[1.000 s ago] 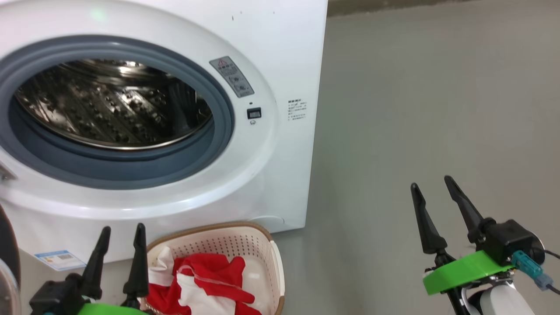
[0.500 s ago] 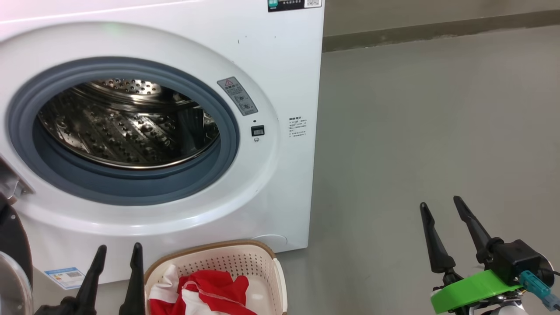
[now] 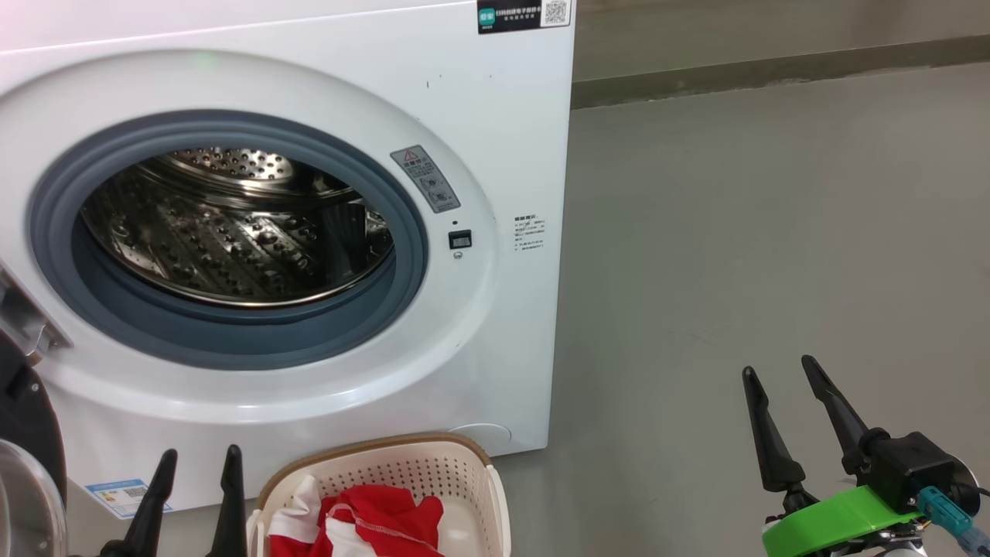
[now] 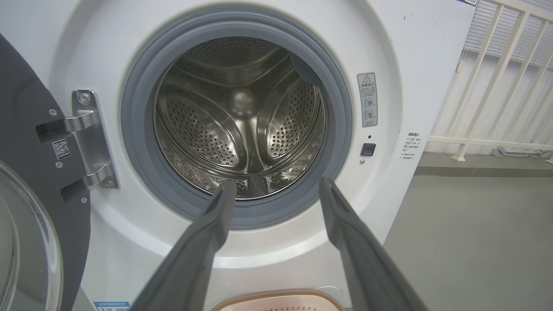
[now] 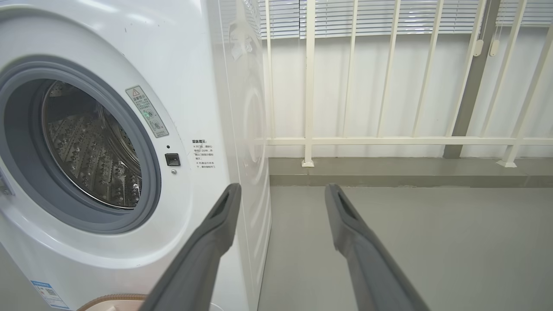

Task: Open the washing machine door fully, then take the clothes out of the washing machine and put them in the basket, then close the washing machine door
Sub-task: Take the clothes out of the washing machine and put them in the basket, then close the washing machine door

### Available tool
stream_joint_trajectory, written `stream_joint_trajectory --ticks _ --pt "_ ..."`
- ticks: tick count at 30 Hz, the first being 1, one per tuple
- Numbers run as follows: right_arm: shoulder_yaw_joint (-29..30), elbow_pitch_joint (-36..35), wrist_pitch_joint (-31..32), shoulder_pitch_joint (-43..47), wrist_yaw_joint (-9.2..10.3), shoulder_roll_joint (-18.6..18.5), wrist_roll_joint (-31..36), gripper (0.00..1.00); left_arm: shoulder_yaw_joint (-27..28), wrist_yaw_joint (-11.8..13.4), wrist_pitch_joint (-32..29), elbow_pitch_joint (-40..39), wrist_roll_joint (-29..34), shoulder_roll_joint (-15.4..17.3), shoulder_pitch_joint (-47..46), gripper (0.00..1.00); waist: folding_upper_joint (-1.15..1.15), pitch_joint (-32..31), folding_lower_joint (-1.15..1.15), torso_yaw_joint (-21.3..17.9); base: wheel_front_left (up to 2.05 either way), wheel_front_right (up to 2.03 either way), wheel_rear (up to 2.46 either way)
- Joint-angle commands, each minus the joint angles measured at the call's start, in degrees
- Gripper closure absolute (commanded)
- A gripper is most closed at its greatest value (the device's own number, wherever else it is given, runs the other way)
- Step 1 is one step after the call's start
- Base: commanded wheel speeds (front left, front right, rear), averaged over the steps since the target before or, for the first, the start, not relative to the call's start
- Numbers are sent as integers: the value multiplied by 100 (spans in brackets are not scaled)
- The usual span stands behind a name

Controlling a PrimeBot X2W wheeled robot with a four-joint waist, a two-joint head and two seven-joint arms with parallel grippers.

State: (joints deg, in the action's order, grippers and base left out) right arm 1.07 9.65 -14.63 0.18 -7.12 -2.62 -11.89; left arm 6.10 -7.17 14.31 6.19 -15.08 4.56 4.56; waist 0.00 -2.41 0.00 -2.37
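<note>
The white washing machine point(image 3: 495, 155) stands with its washing machine door point(image 4: 26, 172) swung open to the left on a metal hinge. The grey ring and steel drum point(image 4: 242, 125) show no fabric inside. Below the opening sits the cream basket point(image 3: 456, 456) with red and white clothes point(image 3: 371, 518) in it. My left gripper point(image 3: 199, 456) is open and empty, just left of the basket, pointing at the drum's mouth in the left wrist view point(image 4: 276, 183). My right gripper point(image 3: 779, 367) is open and empty over the floor to the machine's right, also in its own wrist view point(image 5: 281, 188).
Grey floor point(image 3: 773, 232) spreads out to the right of the machine. A white railing point(image 5: 389, 140) on a low kerb runs behind it. A small blue sticker point(image 3: 124, 495) marks the machine's lower left front. The basket's rim point(image 4: 276, 298) lies under my left fingers.
The head camera has tilted up, so the whole picture has slid down and the machine's top label has come in. Both grippers stay open. Nothing else has visibly moved.
</note>
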Motion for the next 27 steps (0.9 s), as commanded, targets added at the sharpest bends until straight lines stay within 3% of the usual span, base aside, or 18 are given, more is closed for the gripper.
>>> stream_joint_trajectory --ticks 1,16,27 --pt "-139 -134 -37 -66 -36 -26 79 0 234 -28 69 -156 65 38 -143 0 0 -4 0 10 0 0 0" --pt "-164 -104 -37 -91 -36 -26 116 0 348 -30 69 -164 150 -69 -136 0 0 2 0 -4 -10 10 0" --pt "-162 -97 -37 -87 -36 -26 104 0 313 -31 69 -143 227 -82 -156 0 0 37 0 1 -137 137 0"
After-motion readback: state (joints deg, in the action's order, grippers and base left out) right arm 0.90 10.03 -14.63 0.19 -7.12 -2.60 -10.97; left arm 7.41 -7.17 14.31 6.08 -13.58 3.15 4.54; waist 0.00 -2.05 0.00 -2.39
